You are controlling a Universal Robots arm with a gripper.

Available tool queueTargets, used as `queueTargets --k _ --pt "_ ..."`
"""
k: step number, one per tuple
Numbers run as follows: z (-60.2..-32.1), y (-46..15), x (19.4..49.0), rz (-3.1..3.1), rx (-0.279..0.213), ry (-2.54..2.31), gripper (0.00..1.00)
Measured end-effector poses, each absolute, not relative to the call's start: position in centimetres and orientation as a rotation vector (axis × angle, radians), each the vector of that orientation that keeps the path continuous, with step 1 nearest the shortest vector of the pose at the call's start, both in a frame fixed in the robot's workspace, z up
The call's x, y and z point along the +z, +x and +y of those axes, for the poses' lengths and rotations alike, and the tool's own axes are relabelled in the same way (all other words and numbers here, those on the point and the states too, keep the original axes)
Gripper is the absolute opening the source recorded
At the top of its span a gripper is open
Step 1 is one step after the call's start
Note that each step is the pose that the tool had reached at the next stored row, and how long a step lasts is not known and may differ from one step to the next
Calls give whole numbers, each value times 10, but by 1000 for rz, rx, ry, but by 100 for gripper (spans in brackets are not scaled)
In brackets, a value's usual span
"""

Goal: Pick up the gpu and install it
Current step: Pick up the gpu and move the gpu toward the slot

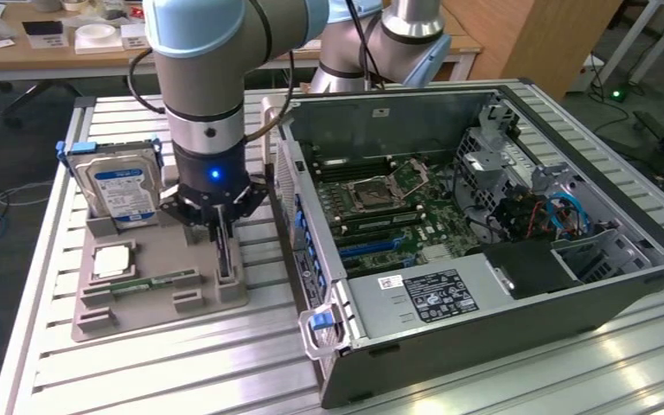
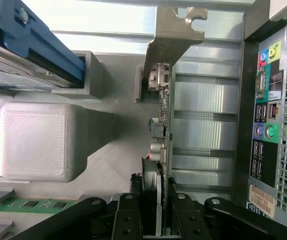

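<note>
The gpu [image 1: 229, 263] stands on edge in a slot of the grey parts tray [image 1: 159, 309], at the side nearest the computer case. In the wrist view I see the gpu [image 2: 164, 100] edge-on, with its silver end bracket [image 2: 172, 35] at the far end and the black fan [image 2: 151, 175] on one face. My gripper [image 1: 224, 235] has come straight down over the card. In the wrist view the gripper [image 2: 156, 222] has its black fingers [image 2: 128, 215] pressed against both faces, shut on the card. The card still sits in its slot.
On the same tray a silver hard drive [image 1: 122, 186] with a blue label stands upright, and a processor chip [image 1: 113, 259] and a green memory stick [image 1: 153, 281] lie flat. The open computer case [image 1: 482, 225] lies on the exterior view's right, its rear port panel [image 2: 268, 115] close beside the card.
</note>
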State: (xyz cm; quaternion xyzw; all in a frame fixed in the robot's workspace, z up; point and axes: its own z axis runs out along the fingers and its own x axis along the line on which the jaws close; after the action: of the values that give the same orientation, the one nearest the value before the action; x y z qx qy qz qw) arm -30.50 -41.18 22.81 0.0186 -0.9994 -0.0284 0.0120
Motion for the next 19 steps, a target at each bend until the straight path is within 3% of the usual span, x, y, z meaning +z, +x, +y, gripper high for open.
queueTargets --k 19 --pt "-412 -305 290 -3112 -123 58 28"
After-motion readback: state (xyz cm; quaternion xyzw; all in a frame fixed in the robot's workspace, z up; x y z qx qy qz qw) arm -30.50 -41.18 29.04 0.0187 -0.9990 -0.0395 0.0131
